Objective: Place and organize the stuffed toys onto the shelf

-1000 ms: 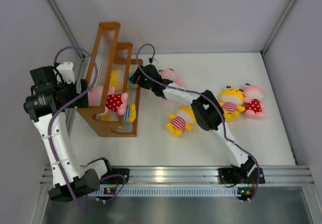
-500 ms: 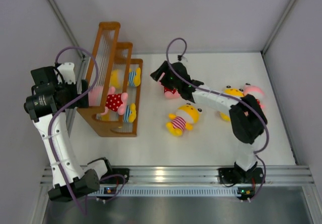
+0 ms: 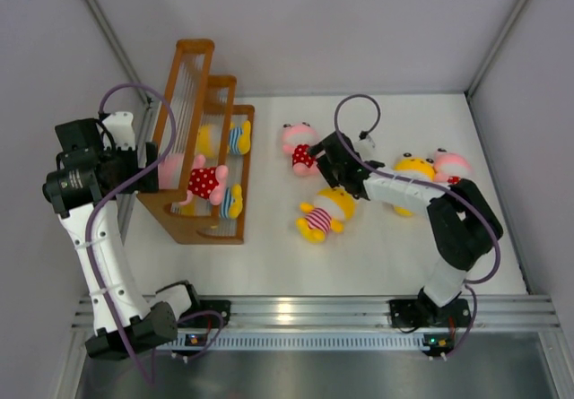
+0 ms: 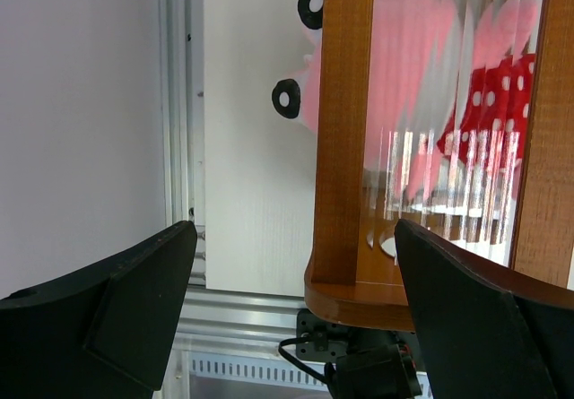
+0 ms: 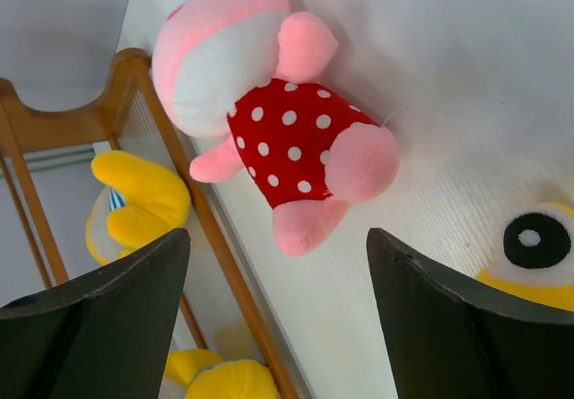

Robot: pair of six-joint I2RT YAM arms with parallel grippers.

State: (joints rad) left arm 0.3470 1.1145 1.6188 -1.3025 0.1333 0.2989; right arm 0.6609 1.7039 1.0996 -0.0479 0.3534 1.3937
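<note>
The brown wooden shelf (image 3: 202, 103) stands at the left. On it lie a pink-headed toy in red dots (image 3: 199, 182) and two yellow toys in blue stripes (image 3: 229, 139) (image 3: 231, 202). Another pink red-dotted toy (image 3: 299, 145) lies on the table just right of the shelf. My right gripper (image 3: 325, 161) is open and empty beside its feet; in the right wrist view the toy (image 5: 296, 139) lies ahead of the gripper (image 5: 278, 327). My left gripper (image 3: 148, 161) is open at the shelf's left side, and the shelf post (image 4: 345, 148) shows between its fingers (image 4: 296, 318).
A yellow toy in pink stripes (image 3: 325, 212) lies just below my right gripper. A yellow toy (image 3: 411, 177) and a pink toy (image 3: 451, 168) lie at the right, behind the right forearm. Walls close in on both sides. A metal rail (image 3: 305, 311) runs along the near edge.
My right gripper has drawn back from the shelf, rightwards over the pink toy on the table, and its elbow has swung right. The left arm has not moved.
</note>
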